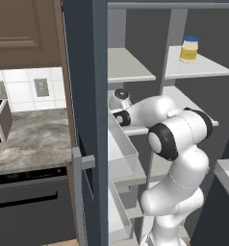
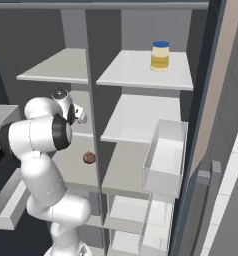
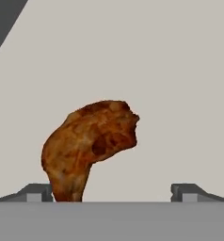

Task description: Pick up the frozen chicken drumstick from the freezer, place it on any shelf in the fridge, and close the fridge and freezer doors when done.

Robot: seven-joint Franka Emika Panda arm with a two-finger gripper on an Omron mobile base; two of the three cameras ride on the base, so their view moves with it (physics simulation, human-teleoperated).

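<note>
Gripper [image 3: 112, 192]: jaws standing wide open, gripping nothing | Frozen chicken drumstick [image 3: 88, 146]: lying on a pale grey shelf [image 3: 180, 70], sitting below the finger tips, nearer the left tip | Jar [image 2: 160, 55]: standing on an upper shelf | Doors: both standing open
</note>
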